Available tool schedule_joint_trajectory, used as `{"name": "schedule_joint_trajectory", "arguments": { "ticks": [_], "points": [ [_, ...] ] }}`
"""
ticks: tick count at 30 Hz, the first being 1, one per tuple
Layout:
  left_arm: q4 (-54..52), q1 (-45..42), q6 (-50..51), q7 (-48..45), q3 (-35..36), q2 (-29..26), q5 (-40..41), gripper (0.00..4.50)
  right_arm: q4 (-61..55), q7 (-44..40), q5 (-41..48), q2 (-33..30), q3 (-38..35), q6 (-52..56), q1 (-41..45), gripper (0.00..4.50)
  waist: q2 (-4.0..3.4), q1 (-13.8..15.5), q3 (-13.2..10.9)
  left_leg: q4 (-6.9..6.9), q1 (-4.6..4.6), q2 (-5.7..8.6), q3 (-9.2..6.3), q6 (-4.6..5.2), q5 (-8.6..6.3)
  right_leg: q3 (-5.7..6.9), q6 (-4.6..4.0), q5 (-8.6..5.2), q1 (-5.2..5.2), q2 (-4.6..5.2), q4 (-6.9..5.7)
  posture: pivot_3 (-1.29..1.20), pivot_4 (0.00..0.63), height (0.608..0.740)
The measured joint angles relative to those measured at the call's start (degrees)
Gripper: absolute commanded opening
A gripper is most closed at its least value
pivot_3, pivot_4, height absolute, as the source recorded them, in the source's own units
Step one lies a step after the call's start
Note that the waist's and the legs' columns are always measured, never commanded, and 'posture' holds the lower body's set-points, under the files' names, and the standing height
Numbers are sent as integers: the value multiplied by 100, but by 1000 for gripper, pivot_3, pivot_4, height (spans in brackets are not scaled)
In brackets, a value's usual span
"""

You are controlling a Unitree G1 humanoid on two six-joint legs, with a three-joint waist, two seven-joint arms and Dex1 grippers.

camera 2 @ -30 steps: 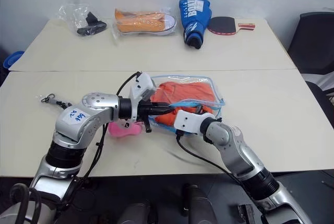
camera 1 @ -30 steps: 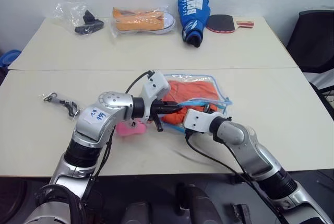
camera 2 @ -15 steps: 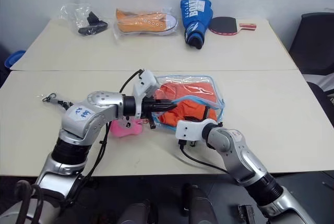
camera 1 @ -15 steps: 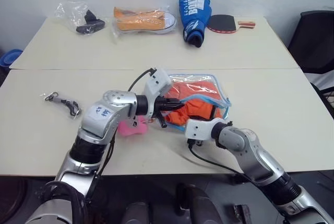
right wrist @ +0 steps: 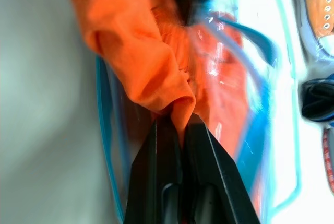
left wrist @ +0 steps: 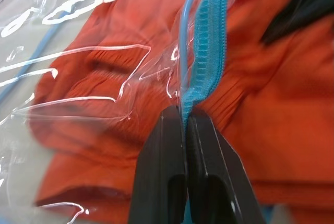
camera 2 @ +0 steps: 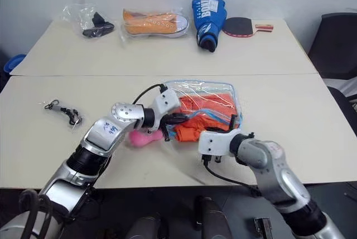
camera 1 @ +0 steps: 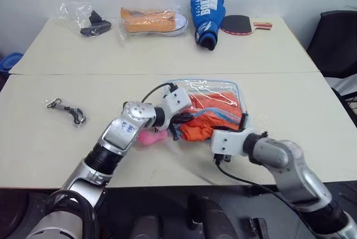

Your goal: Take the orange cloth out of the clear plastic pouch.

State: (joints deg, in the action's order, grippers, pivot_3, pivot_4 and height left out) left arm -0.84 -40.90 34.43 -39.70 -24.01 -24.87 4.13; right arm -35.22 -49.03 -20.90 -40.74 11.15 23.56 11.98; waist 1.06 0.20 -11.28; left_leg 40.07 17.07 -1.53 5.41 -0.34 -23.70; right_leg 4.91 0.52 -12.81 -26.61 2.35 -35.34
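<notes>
I count one orange cloth (camera 1: 207, 117), one clear plastic pouch (camera 1: 226, 87). My left gripper (left wrist: 185, 122) pinches the pouch's zip trim; my right gripper (right wrist: 180, 125) pinches cloth bulging over the pouch's 5 o'clock edge.

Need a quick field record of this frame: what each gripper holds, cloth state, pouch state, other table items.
left gripper: jaws shut on the clear plastic pouch, at its blue zip trim
right gripper: jaws shut on a fold of the orange cloth
cloth state: partly out at the pouch's open near edge, rest inside
pouch state: open, lying on the table
far edge: orange sneaker, blue glove, paddle
</notes>
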Motion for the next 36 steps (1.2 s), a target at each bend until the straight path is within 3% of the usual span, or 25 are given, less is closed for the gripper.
{"name": "schedule_joint_trajectory", "arguments": {
  "ticks": [8, 16, 24, 30, 33, 36],
  "points": [
    [413, 13, -688, 11, -183, 30, -465, 0, -1060, -1020, 1430, -569, -1140, 1515, 212, 38, 0, -4, -1, -1, 0, 0, -3, 11, -5, 3, 0, 0, 0, -1, 2, 0, 150, 740],
    [580, 36, -878, -9, -156, 127, -614, 0, -820, -1548, 2502, -1741, -2206, 2032, 1189, 38, 0, -3, -1, -8, 2, -1, -4, 16, -7, 5, -1, 0, 0, -2, 8, 0, 150, 740],
    [575, 71, -1017, -59, -84, 238, -623, 0, 1066, -1386, 2651, -2462, -2207, 1083, 2145, 38, 0, -5, -1, -8, 4, 0, 2, 21, -6, 5, 1, 1, -1, 3, 13, 0, 150, 740],
    [633, 137, -1010, -124, -65, 219, -708, 0, 2555, -803, 2085, -2935, -2080, -155, 2924, 38, -2, -9, -2, -14, 4, -3, 6, 19, -5, 5, 1, 1, -3, 2, 18, 0, 150, 740],
    [624, 140, -1016, -175, -64, 222, -735, 0, 3000, -397, 1741, -3005, -2161, -740, 2626, 38, -1, -6, -2, -15, 3, -4, 10, 18, -5, 4, 2, 1, -2, 4, 18, 0, 150, 740],
    [517, 194, -1018, -300, -64, 164, -738, 0, 2803, -186, 1542, -2853, -2612, -828, 1213, 38, 3, 19, 1, -23, 1, -10, 7, 10, -1, 7, 2, 1, 1, -1, 23, 0, 150, 740]
  ]
}}
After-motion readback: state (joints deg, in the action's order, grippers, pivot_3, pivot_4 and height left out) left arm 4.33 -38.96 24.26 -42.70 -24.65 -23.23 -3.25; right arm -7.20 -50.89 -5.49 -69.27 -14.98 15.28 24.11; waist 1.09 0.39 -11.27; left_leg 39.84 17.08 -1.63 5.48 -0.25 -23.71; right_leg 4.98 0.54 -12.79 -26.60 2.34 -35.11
